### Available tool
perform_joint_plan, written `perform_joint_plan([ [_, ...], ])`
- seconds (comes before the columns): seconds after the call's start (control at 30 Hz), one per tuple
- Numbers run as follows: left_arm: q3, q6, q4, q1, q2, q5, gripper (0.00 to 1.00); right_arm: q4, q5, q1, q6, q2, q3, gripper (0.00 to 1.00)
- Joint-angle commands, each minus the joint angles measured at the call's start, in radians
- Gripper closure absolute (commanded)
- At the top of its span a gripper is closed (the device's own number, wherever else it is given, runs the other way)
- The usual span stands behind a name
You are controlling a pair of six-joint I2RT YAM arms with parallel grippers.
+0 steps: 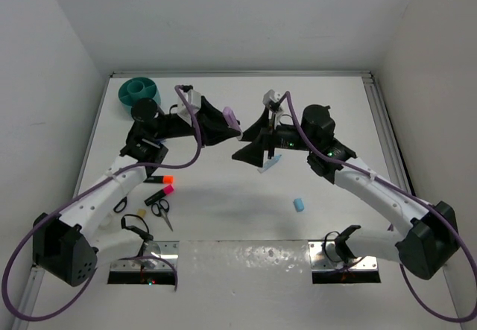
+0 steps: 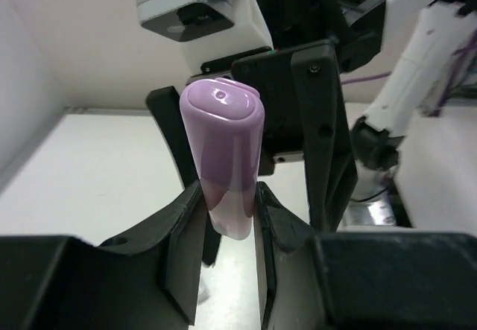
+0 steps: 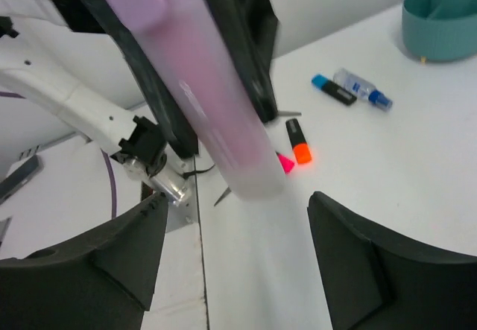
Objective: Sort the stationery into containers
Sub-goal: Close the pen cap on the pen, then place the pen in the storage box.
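- Fingers (image 2: 184, 233) of the left gripper (image 2: 226, 222) are clenched on the pink marker (image 2: 221, 144). It stands upright between them with its rounded end up, lifted off the tabletop (image 1: 238, 196), right of the teal cup (image 1: 139, 90).
- Right gripper (image 3: 238, 200) faces the pink marker from the side away from the teal cup. Its fingers (image 3: 112, 255) are spread wide and grasp nothing, and the pink marker's body lies between them in the right wrist view.
- Light-blue marker (image 1: 270, 162) lies on the tabletop under the right gripper, farther right of the teal cup.
- Blue eraser (image 1: 299, 205) lies farther still from the teal cup, toward the arm bases.
- Orange-and-black marker (image 1: 159, 179), pink-and-black marker (image 1: 159, 194) and scissors (image 1: 162, 211) lie together, straight toward the bases from the teal cup.
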Motion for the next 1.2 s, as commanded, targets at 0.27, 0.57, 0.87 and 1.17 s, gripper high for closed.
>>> perform_joint_plan([
  [0.27,0.113,0.296,-0.406,0.159,-0.011,-0.485,1.0,-0.095,-0.031,-0.134,-0.023,-0.112,0.088,0.19],
  [0.57,0.28,0.219,-0.553,0.463,0.21,-1.037,1.0,-0.022,-0.097,-0.203,0.002,-0.017,0.117,0.18],
  [0.87,0.207,0.363,-0.191,0.626,0.393,-0.894,1.0,0.335,-0.235,-0.306,0.32,0.31,0.26,0.21],
  [1.17,0.291,0.36,-0.112,0.712,0.612,-0.705,1.0,0.838,-0.284,-0.353,0.816,0.652,0.473,0.38],
])
